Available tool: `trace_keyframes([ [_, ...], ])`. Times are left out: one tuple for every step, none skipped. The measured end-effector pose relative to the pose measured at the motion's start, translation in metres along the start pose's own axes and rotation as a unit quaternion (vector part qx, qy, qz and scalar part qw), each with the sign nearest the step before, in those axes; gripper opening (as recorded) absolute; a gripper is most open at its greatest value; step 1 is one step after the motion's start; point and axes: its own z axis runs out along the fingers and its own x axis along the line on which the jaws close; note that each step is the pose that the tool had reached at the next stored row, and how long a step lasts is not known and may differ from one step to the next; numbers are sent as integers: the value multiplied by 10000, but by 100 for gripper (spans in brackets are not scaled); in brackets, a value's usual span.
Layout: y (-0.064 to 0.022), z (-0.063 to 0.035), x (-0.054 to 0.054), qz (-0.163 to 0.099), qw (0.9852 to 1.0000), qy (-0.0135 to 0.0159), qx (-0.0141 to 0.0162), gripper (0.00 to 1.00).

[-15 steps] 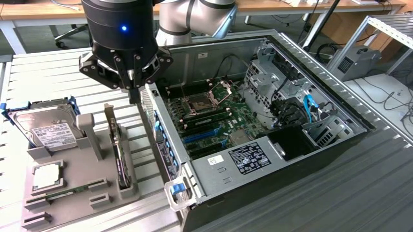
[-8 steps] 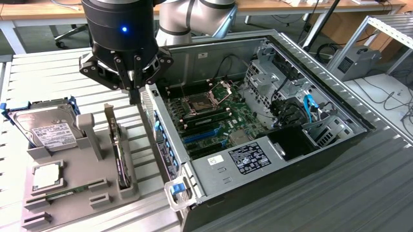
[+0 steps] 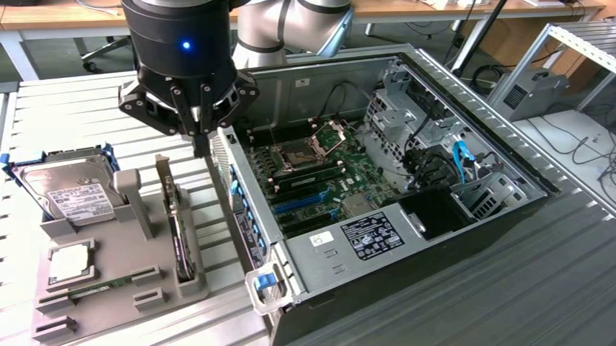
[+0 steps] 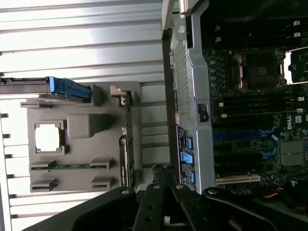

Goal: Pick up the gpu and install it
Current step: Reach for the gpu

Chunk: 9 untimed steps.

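While the gripper, closed, hovers above the gpu upright in its grey holder, pick-up looks unstarted, needing alignment with that thin edge.

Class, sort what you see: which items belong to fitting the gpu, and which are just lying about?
Belongs to the job: gpu, on edge in the grey holder; gripper, hovering near it; open computer case.
Lying about: hard drive; processor chip; memory stick.

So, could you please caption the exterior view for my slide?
Gripper hovers near the gpu, which stands on edge in a grey holder beside the open computer case.
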Motion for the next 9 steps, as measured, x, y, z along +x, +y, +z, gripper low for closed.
trace_keyframes([
  [-3, 0, 0, 0, 10000, 0, 0, 11],
  [-7, 0, -1, 0, 10000, 0, 0, 11],
  [-11, 0, -1, 0, 10000, 0, 0, 11],
  [-15, 0, -1, 0, 10000, 0, 0, 11],
  [-20, 0, -1, 0, 10000, 0, 0, 11],
  [-24, 0, -2, 0, 10000, 0, 0, 11],
  [-28, 0, -2, 0, 10000, 0, 0, 11],
  [-36, 1, -2, 0, 10000, 0, 0, 11],
  [-39, 1, -3, 0, 10000, 0, 0, 11],
])
